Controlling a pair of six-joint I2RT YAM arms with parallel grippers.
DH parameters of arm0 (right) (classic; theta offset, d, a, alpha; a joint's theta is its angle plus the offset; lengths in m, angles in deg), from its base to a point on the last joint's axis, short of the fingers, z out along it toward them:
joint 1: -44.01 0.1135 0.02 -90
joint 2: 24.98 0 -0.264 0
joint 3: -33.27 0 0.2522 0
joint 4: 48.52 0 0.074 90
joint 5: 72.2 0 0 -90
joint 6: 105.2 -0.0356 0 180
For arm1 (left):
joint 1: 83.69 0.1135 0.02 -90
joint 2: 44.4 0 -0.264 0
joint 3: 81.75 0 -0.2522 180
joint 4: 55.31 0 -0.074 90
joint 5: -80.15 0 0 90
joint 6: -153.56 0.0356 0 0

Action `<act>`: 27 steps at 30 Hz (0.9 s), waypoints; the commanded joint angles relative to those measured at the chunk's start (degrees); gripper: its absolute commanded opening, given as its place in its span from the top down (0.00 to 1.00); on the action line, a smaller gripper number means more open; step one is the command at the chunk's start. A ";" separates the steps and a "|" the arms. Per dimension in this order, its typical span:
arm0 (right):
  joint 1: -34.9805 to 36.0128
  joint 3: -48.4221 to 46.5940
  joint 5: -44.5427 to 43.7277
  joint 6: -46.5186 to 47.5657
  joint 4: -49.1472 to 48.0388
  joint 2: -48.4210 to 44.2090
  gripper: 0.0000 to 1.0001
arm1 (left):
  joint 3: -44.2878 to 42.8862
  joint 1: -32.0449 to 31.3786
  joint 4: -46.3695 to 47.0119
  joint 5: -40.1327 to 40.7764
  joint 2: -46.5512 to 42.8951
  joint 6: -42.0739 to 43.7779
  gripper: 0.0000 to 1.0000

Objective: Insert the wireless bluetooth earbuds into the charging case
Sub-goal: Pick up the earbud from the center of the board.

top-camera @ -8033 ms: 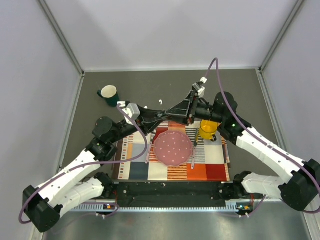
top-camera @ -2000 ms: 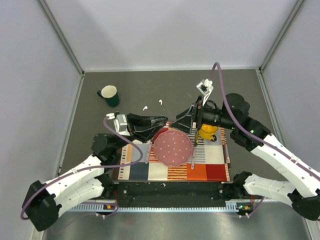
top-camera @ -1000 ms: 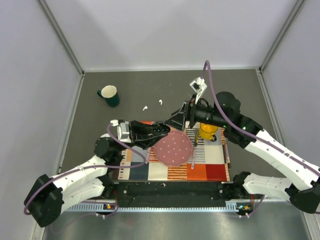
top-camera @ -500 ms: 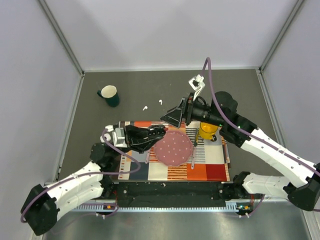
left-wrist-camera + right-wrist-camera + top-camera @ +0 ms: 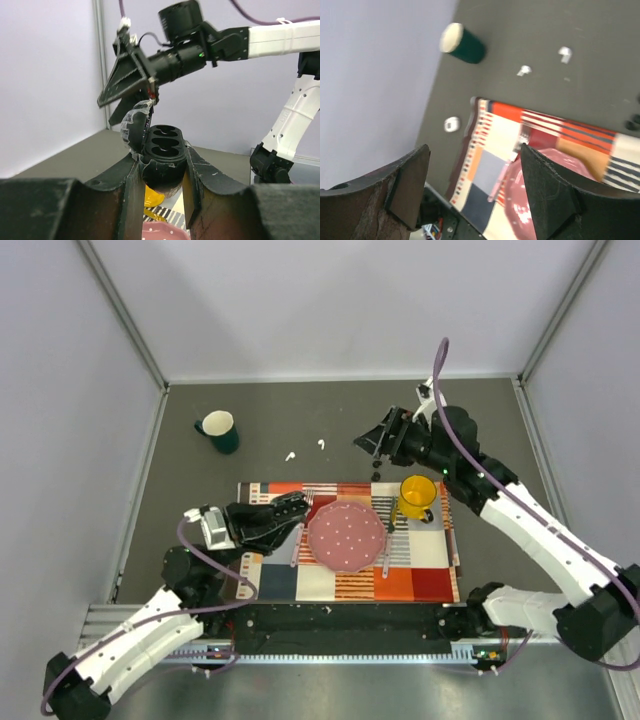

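From above, the left gripper point(image 5: 292, 506) hangs over the striped placemat point(image 5: 420, 575), just beside the pink plate point(image 5: 346, 536) at its 9 o'clock. The right gripper point(image 5: 368, 440) is raised over the bare table point(image 5: 480, 420) at the plate's 1 o'clock, beyond the mat's far edge. The two white earbuds point(image 5: 290, 455) lie apart on the table between the plate's 11 and 12 o'clock, clear of both grippers. A green mug point(image 5: 220, 430) sits at 10 o'clock. A yellow mug point(image 5: 417, 495) stands on the mat at 2 o'clock.

In the left wrist view, the left gripper's fingers point(image 5: 135, 190) are clamped tight on the charging case point(image 5: 162, 145), which looks dark here. Its lid point(image 5: 134, 125) is swung open toward 10 o'clock and both sockets show empty.

In the right wrist view, the right gripper point(image 5: 474, 165) stands wide apart with nothing between its jaws. The earbuds point(image 5: 523, 70) show at 1 o'clock and the green mug point(image 5: 462, 43) at 11 o'clock. A small white round thing point(image 5: 452, 124) shows just off the mat's edge, too blurred to tell what it is.
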 commanded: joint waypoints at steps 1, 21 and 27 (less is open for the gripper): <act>-5.64 -0.01 -1.68 -0.66 5.32 5.25 0.31 | -1.60 -0.01 -8.15 1.52 -5.51 1.60 1.00; -15.14 -32.17 1.40 20.71 27.29 44.71 0.56 | -9.61 -0.10 -11.16 -3.85 1.33 3.98 1.00; -15.14 -30.34 0.35 20.00 28.18 44.81 0.61 | -8.03 -0.01 -9.39 -0.42 1.87 4.76 1.00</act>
